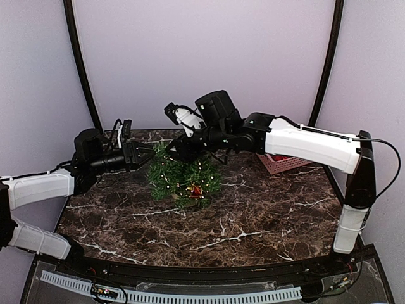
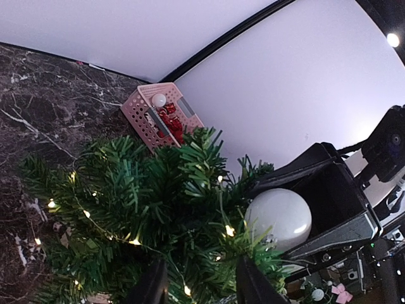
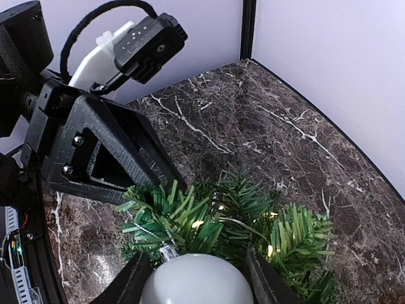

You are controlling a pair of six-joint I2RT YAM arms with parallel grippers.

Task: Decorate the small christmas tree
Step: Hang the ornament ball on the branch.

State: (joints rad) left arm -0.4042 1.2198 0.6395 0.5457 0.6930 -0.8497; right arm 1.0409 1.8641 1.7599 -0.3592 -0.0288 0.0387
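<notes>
Small christmas tree (image 1: pixel 183 177) sat mid-surface (image 1: pixel 253 234), partly done: red ornament (image 1: pixel 196 190) on near side, white ball (image 2: pixel 278 218) clamped in right hand (image 3: pixel 197 269), prob. unhung; left hand (image 1: pixel 144 155) fingers apart among left branches; pink basket (image 1: pixel 285 163) far right held more.

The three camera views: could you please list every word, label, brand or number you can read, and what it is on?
None is readable. The small christmas tree, white ball, pink basket and marble table carry no print; the circuit board at the near edge is too small to read.
</notes>
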